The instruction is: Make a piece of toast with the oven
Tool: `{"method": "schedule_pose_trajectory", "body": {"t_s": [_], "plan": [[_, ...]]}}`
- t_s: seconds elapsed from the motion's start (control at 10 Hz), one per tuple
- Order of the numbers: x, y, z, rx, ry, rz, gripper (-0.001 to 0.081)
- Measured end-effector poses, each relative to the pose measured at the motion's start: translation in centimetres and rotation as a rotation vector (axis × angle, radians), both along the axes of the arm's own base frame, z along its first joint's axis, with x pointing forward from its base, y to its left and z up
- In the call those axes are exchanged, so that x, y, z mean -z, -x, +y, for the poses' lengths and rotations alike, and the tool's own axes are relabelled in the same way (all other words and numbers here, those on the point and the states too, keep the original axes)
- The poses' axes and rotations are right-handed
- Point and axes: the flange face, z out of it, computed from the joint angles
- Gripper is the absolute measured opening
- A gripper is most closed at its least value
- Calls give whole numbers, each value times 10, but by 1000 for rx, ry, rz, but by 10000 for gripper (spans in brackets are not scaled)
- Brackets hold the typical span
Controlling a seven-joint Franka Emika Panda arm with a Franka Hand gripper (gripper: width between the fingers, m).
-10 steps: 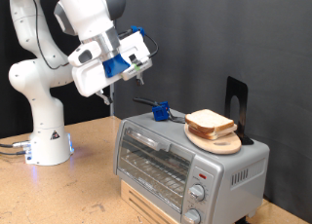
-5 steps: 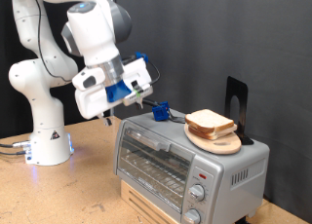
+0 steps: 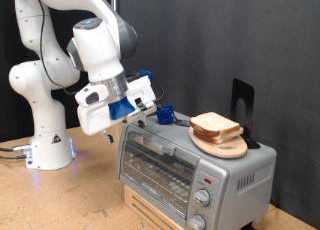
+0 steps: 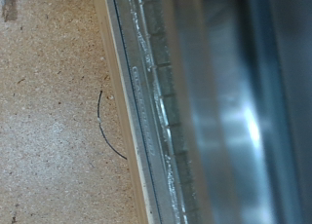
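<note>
Exterior view: your Panda arm (image 3: 95,50) bends down from its white base (image 3: 45,140), which stands at the far left of the wooden tabletop (image 3: 60,195). The gripper (image 3: 108,133), carried under the blue-and-white hand, hangs just beside the upper left corner of the toaster oven (image 3: 190,165), near the top edge of its glass door (image 3: 158,165). The fingers are spread wide apart; nothing shows between them.

The toaster oven sits on a light wooden block (image 3: 150,208) at the tabletop's right side. Its glass door appears closed, with the wire rack visible behind it. Two round knobs (image 3: 204,201) stand one above the other on the right front panel, below a small red mark (image 3: 207,178).

The piece of toast (image 3: 217,125) lies on top of the oven, towards its right end, stacked with a second like slice on a round light-wood plate (image 3: 222,145). A small blue object (image 3: 164,115) rests on the oven's top at its far left, and a black upright stand (image 3: 242,110) rises behind the plate.

Wrist view: you see the door's glass (image 4: 210,107) and its metal frame edge (image 4: 132,97) running steeply across the picture, with the speckled tabletop (image 4: 49,117) alongside. A thin dark curved line (image 4: 105,127) marks the wood. No fingers show here.
</note>
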Motion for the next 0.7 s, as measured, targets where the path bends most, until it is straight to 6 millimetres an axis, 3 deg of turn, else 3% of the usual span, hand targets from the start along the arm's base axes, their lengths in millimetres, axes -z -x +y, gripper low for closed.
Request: {"method": "schedule_pose_trajectory", "body": {"t_s": [0.4,0.7], "plan": [[11,3,-7,-19,8,2,800],[12,10,-26,-24,14,31,800]]}}
